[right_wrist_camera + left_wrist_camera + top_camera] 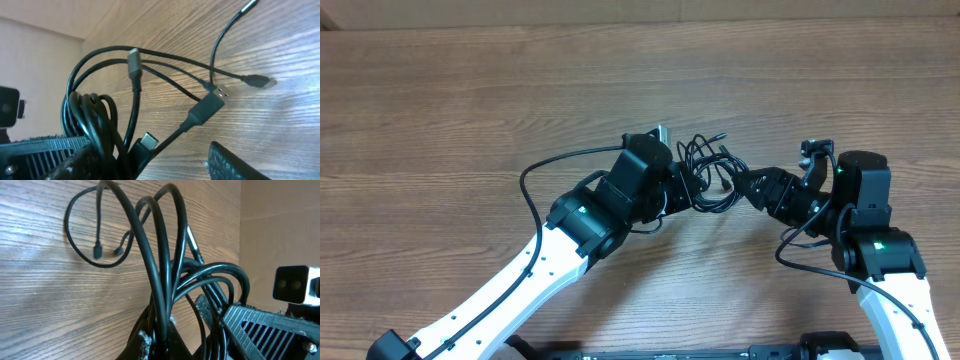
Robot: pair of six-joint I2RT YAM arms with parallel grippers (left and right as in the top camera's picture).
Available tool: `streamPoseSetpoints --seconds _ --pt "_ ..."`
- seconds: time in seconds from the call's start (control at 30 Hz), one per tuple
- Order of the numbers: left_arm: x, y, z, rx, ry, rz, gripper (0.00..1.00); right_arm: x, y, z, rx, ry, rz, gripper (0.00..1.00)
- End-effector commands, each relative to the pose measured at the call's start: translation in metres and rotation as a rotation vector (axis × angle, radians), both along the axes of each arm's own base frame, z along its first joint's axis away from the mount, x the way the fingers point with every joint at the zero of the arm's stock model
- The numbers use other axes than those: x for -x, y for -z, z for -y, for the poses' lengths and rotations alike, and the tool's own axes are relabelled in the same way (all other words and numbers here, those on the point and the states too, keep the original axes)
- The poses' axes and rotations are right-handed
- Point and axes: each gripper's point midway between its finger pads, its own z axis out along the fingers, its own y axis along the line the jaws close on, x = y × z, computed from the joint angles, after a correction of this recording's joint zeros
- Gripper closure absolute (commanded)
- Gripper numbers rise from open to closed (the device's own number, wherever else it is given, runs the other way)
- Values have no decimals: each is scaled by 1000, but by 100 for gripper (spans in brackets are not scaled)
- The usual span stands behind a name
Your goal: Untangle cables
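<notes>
Left gripper (688,187): clamped tight on the cables (706,160). Several strands rise out of its jaws in stiff arcs.

Right gripper (748,186): jaws apart, nothing held. The knot lies against one finger and the other stands clear.

The knot sits between the two grippers, above mid-tabletop (470,100). It is lifted off the wood.

Farther out, loose ends hang in the air: a flat plug (216,97) crossed with thin strands, and a small plug (98,250) on a wide loop.

Risks, my judgement:
- If I close the right gripper here, it may take the whole bundle rather than one strand. Pulling apart would then tighten the knot.
- The flat plug could snag in a loop when drawn through.
- With the left clamp on several strands at once, none can slide free.
- A hard pull strains the plug necks.
</notes>
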Motion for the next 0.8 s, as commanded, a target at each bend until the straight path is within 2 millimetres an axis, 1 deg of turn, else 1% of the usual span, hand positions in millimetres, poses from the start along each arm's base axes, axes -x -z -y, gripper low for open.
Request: streamPoseSetpoints --seconds 0.0,0.03,0.1,0.13,0.17,0.2,0.27,0.37,0.4,0.43,0.5,0.53,0.57,0.77 --pt "-11 0 -21 -78 -128 30 96 -6 -6 7 29 40 15 27" --pt "-15 7 -33 -105 -218 -3 96 -6 -7 6 18 38 12 24" --pt "-18 14 -49 -124 -343 -45 96 -5 -10 2 -24 42 -6 20" --pt "-20 15 -54 -118 -393 -58 96 -4 -13 -2 -56 30 -12 13" --pt "-22 13 -54 -102 -413 -61 96 -4 -21 -7 -93 9 4 0" --pt "-24 11 -52 -72 -438 -74 96 -5 -29 -13 -140 -13 16 0" --pt "-27 5 -48 -19 -460 -81 96 -1 -37 -21 -197 -44 6 0" --pt "-31 -5 -38 55 -459 -80 96 -1 -39 -22 -262 -4 -59 0" --pt "-33 -7 -37 64 -460 -72 96 0 -38 -22 -279 12 -84 4" --pt "-35 -10 -36 74 -462 -62 96 1 -37 -22 -291 24 -108 11" --pt "-37 -14 -34 91 -460 -51 96 2 -35 -22 -305 39 -137 18" --pt "-37 -18 -30 106 -454 -41 96 4 -36 -23 -319 42 -155 27" --pt "-37 -19 -29 107 -456 -31 96 4 -37 -25 -325 33 -156 28" --pt "-34 -22 -25 77 -470 27 96 7 -39 -32 -347 20 -174 28"
